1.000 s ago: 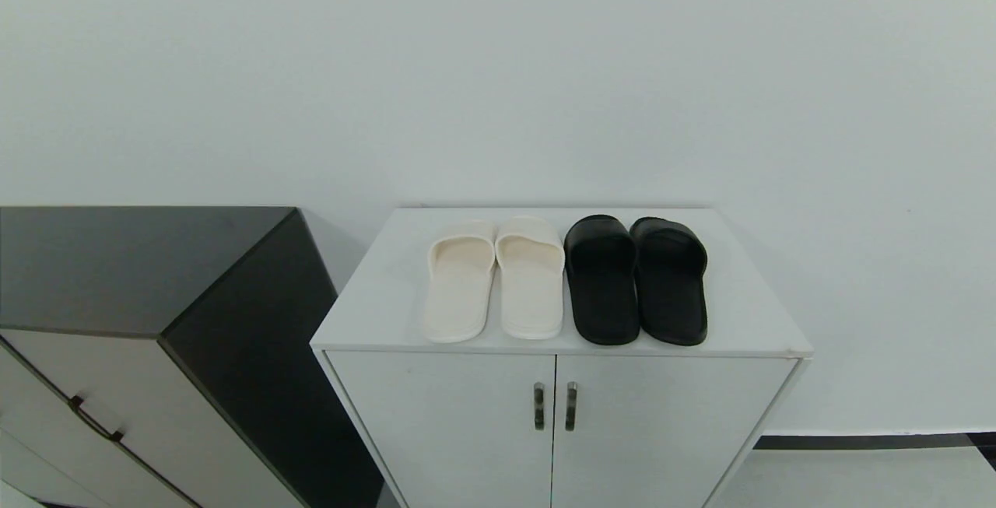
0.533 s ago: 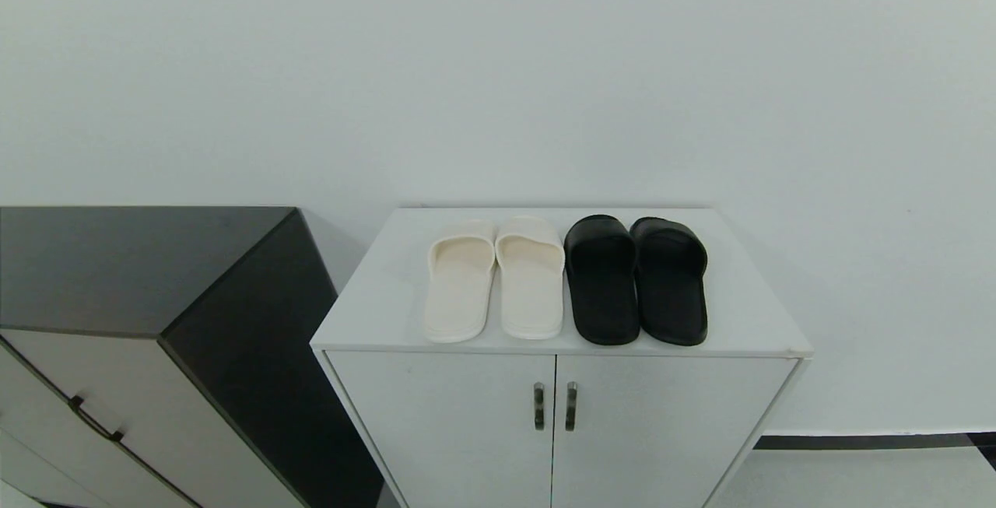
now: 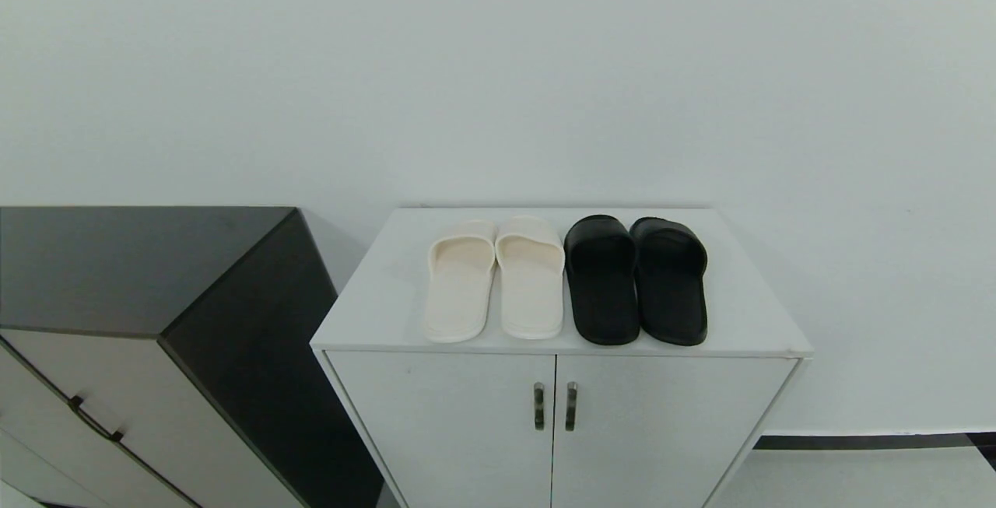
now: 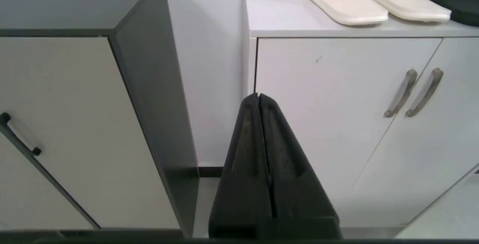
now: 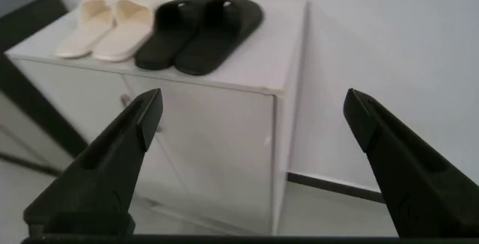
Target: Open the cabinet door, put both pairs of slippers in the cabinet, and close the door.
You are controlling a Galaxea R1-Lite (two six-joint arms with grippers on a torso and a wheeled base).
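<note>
Slippers lie in two pairs on the flat top of the white cabinet point(image 3: 373, 313), a little below the middle of the head view. The cream slippers point(image 3: 467, 290) are on the left and the black slippers point(image 3: 603, 290) just to their right. The inner shoes of the two pairs are side by side and very close, though I cannot tell whether they touch. All four lie flat, straps toward the back and heels toward the cabinet's front edge. Below them, in the lower middle of the frame, the left door point(image 3: 443, 430) and the right door point(image 3: 661, 422) are both shut and meet at a thin seam. Two upright metal handles point(image 3: 538, 405) stand close on either side of that seam. The left gripper point(image 4: 259, 98) has its dark fingers pressed together with nothing between them. It hangs apart from the furniture, facing the narrow gap beside the white cabinet's left door. The right gripper point(image 5: 253, 98) has its fingers spread wide and holds nothing. It is well clear of the cabinet, whose right front corner shows between its fingers. At the lower left of the head view stands a dark cabinet point(image 3: 140, 267) with a pale front and a black bar handle. A plain white wall point(image 3: 498, 64) fills the upper half. A dark skirting strip point(image 3: 871, 441) and pale floor point(image 3: 856, 481) sit at the lower right.
</note>
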